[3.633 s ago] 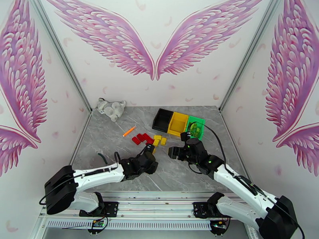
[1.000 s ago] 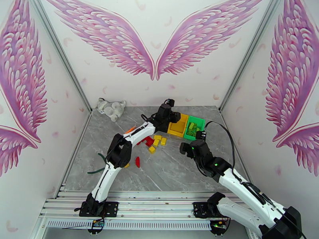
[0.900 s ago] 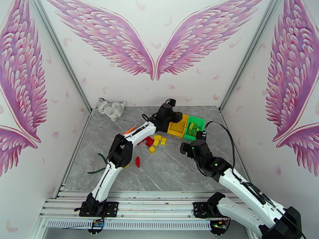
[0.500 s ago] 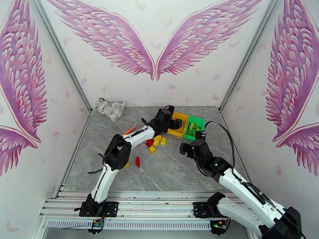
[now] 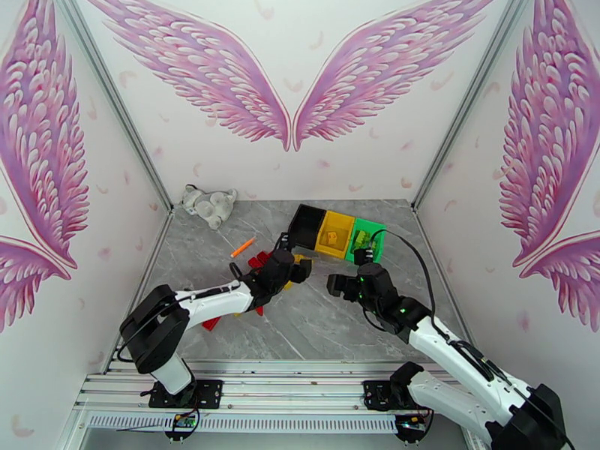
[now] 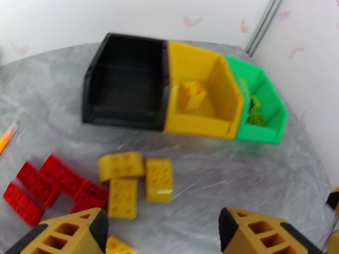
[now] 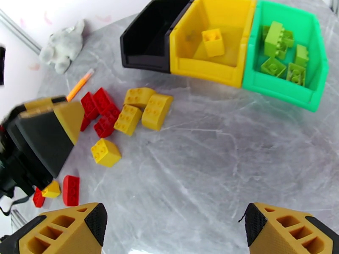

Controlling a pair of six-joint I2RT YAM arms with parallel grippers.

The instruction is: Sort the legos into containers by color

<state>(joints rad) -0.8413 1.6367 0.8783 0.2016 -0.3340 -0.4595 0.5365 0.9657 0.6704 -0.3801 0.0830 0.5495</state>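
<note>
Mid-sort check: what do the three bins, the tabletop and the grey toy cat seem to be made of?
Black bin, yellow bin and green bin: likely moulded hard plastic, smooth, slightly glossy walls. Table: grey veined marble look with sheen; stone or laminate, cannot tell. Toy cat: seems plush fabric, matte and fuzzy-edged.

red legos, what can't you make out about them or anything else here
top external: the left pincer and its arm cover some red legos; no count possible.
right wrist: that pincer hides the pile's left side.
left wrist: blur smears what lies in the green bin; the left edge cuts off the orange marker.
</note>
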